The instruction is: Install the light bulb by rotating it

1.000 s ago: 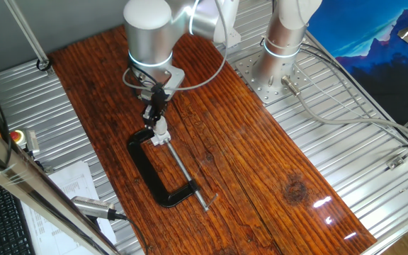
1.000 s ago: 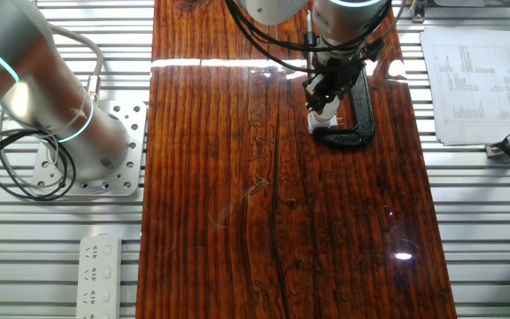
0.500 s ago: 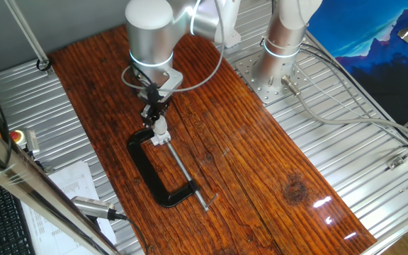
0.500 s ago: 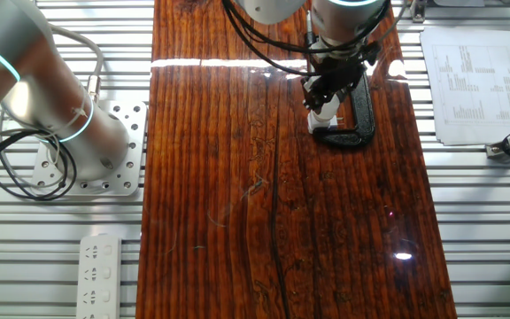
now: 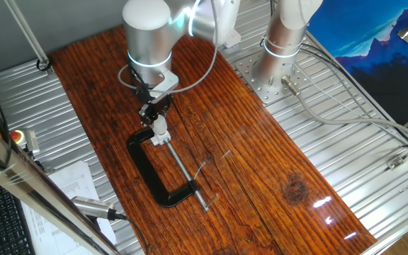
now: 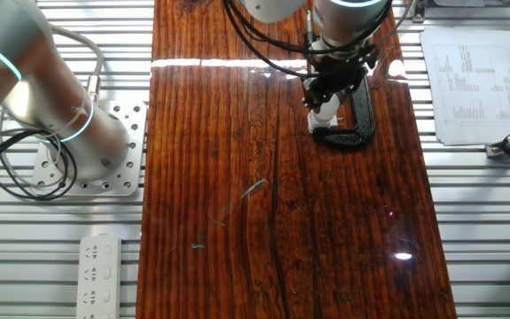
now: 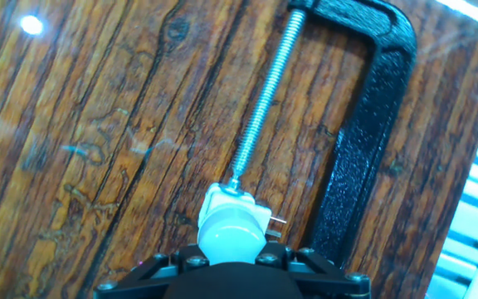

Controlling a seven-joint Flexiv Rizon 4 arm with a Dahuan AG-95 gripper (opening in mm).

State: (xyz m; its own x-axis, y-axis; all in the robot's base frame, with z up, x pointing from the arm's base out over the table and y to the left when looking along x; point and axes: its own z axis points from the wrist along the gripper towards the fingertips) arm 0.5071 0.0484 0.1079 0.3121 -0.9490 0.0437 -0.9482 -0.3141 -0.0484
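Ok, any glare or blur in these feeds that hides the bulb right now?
Hand view: the light bulb is sharp, glare only in the corners, away from it. One fixed view: the bulb is tiny under the gripper, a lamp reflection sits far down the table. Other fixed view: a glare streak crosses the wood beside the gripper, bulb still visible.
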